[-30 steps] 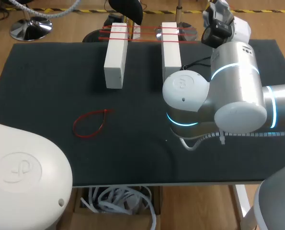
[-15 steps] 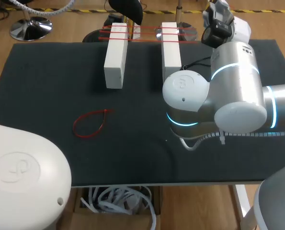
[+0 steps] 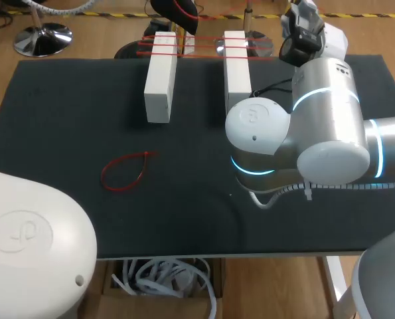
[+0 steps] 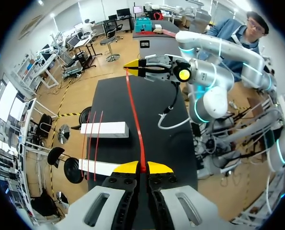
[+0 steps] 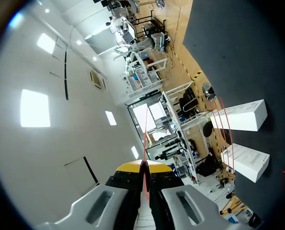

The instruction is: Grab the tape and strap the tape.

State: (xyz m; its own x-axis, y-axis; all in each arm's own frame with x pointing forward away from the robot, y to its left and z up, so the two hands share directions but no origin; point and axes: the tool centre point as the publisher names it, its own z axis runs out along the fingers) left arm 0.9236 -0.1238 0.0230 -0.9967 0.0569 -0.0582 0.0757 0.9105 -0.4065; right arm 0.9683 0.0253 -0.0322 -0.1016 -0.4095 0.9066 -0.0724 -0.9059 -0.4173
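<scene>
A long red tape point(image 4: 135, 115) runs slack above the table between my two grippers. My left gripper point(image 4: 142, 167) is shut on one end, high over the black mat point(image 4: 152, 139). My right gripper point(image 4: 129, 64) pinches the other end, and in its own view the right gripper point(image 5: 145, 165) is shut on the thin red tape point(image 5: 145, 143). Two white blocks point(image 3: 160, 76) point(image 3: 237, 66) lie side by side on the mat, with red straps point(image 3: 197, 46) across their far ends. In the head view neither gripper's fingers show.
A loose red tape loop point(image 3: 124, 171) lies on the mat point(image 3: 64, 119) left of the middle. My right arm point(image 3: 323, 126) bulks over the mat's right half. My left arm's shell point(image 3: 31, 246) fills the near left corner.
A short piece of red now shows at the far edge of the head view. My left arm's shell has shifted slightly. Nothing else has moved but the pale hose at the far left.
</scene>
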